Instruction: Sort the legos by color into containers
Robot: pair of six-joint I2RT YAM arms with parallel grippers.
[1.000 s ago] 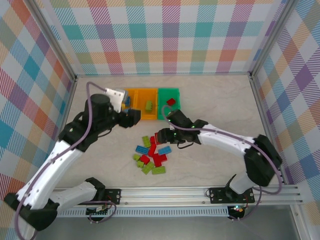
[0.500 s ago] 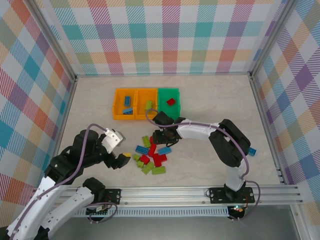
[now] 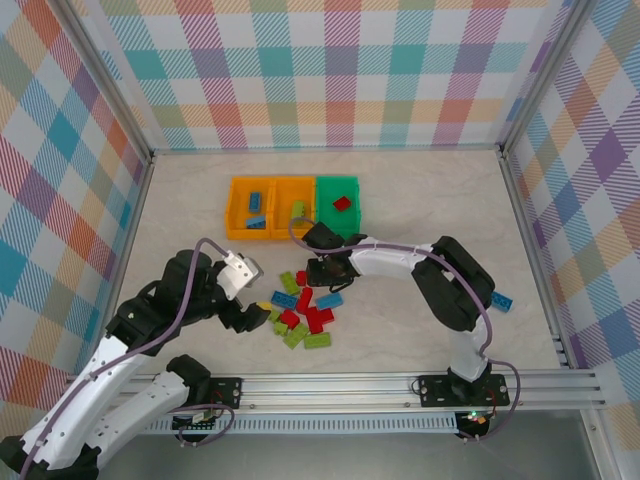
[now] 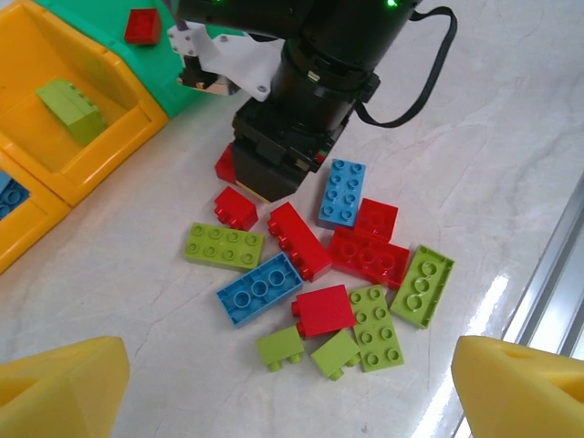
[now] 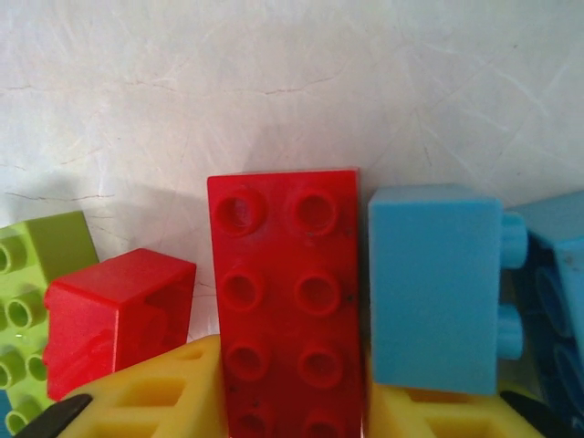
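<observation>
While the left fingers (image 3: 252, 315) hang spread wide and empty just left of the brick pile (image 3: 300, 305), their yellow tips are cut off at the bottom corners of the left wrist view. Behind them, three bins stand touching in a row on the counter (image 3: 430, 200). The left orange bin (image 3: 232, 210) holds blue bricks, the middle orange bin (image 3: 295, 182) one green brick (image 3: 297, 209), and the green bin (image 3: 337, 180) one small red brick (image 3: 342, 203). The left wrist view crops both orange bins.

The right fingers (image 3: 322, 272) are down at the pile's far edge, pressed against both long sides of a long red brick (image 5: 283, 292). Its lower end runs off the frame, and I cannot tell whether it has left the counter. The arm's black wrist hides whatever lies beneath it. Far right, a lone blue brick (image 3: 503, 301) lies beside the right arm's elbow.
</observation>
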